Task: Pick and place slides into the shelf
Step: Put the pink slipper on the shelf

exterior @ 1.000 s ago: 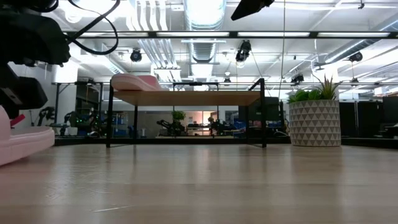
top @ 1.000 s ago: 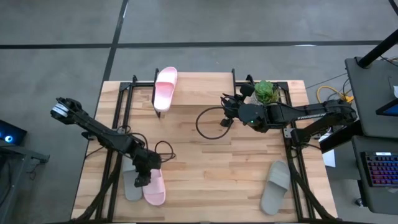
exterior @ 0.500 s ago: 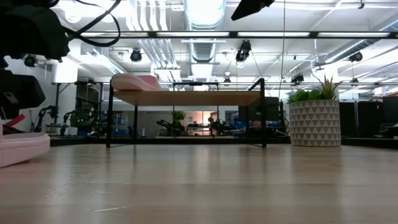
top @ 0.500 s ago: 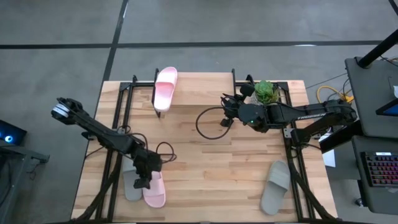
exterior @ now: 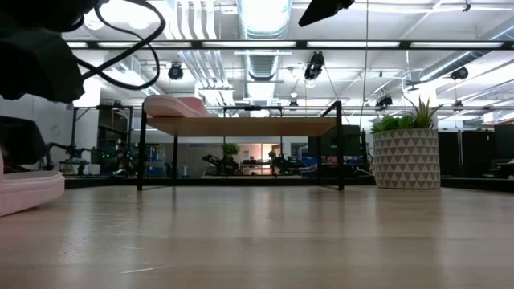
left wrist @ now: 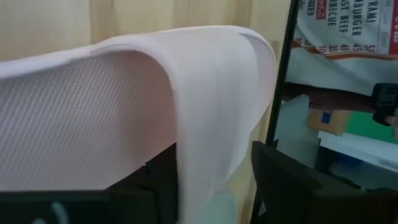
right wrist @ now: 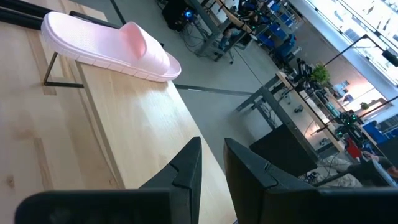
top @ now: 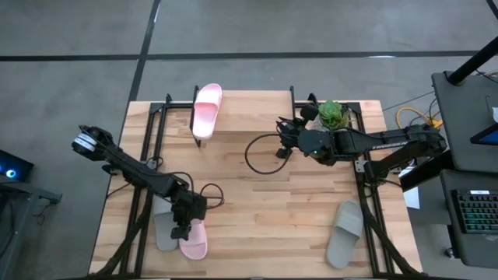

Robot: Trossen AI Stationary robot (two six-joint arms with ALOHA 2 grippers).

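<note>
Pink slide (top: 194,238) at the desk's (top: 264,202) front-left corner.
Left gripper (top: 180,231) straddled its strap, fingers apart; a shallow bite could slip.

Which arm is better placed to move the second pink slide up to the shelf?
The left. Its gripper is right at the pink slide near the table's front left, fingers straddling the strap in the left wrist view. The right gripper hovers by the shelf, empty, far from that slide.
</note>
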